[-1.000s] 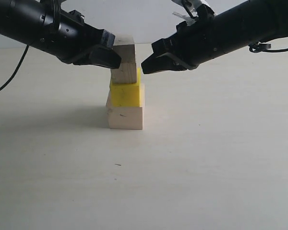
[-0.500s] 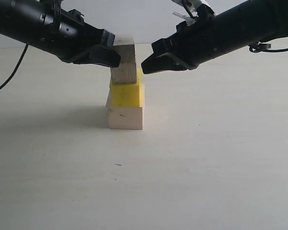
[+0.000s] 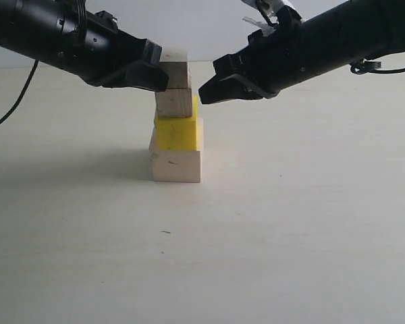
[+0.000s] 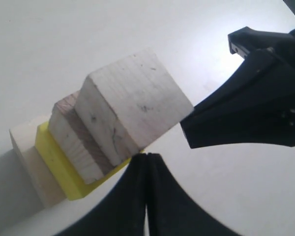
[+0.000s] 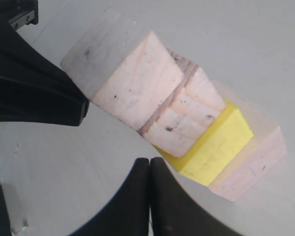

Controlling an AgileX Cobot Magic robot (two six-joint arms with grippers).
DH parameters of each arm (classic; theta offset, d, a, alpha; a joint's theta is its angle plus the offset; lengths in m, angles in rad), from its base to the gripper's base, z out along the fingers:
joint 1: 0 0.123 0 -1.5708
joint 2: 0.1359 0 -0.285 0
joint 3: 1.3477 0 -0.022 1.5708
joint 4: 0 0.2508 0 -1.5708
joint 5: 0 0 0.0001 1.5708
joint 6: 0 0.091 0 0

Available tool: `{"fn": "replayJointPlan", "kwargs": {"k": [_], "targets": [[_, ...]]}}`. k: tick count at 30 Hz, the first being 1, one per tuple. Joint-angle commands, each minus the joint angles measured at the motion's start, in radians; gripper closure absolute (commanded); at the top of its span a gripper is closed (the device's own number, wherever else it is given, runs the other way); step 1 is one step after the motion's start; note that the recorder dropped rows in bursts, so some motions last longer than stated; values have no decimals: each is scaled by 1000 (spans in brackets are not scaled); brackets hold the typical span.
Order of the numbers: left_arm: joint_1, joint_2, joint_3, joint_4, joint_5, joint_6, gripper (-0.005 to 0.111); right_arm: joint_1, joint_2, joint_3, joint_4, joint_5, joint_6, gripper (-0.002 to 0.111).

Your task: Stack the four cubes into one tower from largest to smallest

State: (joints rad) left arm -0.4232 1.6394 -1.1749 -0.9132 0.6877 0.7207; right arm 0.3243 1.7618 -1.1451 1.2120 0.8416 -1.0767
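The four cubes stand as one tower on the table. The largest wooden cube (image 3: 176,166) is at the bottom, then the yellow cube (image 3: 179,133), the medium wooden cube (image 3: 174,102) and the smallest wooden cube (image 3: 176,72) on top. My left gripper (image 3: 163,79) is shut and empty, with its tip close against the top cube's left side; I cannot tell if they touch. On the other side my right gripper (image 3: 204,94) is shut and empty, level with the medium cube. The left wrist view shows the top cube (image 4: 132,105) just beyond the left gripper (image 4: 146,156). The right gripper (image 5: 150,161) is near the medium cube (image 5: 187,118).
The pale table (image 3: 290,223) spreads out around the tower, with a white wall behind. A black cable (image 3: 17,101) hangs from the left arm at the far left. Both arms reach in from above at either side of the tower.
My left gripper has moved slightly beside the top cube. The right gripper and the tower have not moved.
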Motion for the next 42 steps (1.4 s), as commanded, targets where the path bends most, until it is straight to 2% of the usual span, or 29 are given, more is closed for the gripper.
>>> {"fn": "replayJointPlan", "kwargs": {"k": [1, 11, 18, 25, 31, 36, 42], "targets": [[-5, 1, 2, -2, 1, 5, 107, -1, -12, 0, -2, 1, 4, 108], [-5, -20, 2, 5, 31, 7, 107, -1, -30, 0, -12, 5, 6, 108], [-5, -109, 13, 81, 14, -27, 107, -1, -121, 38, -223, -213, 186, 108], [-5, -241, 153, 117, -138, -23, 107, -1, -301, 178, -245, -408, 129, 108], [-5, -378, 241, 117, -305, -23, 107, -1, -413, 201, -272, -457, 56, 108], [-5, -409, 289, 119, -333, -21, 107, -1, -421, 201, -274, -398, 165, 108], [-5, -391, 399, 115, -329, -17, 107, -1, -374, 201, -291, -362, 188, 108]]}}
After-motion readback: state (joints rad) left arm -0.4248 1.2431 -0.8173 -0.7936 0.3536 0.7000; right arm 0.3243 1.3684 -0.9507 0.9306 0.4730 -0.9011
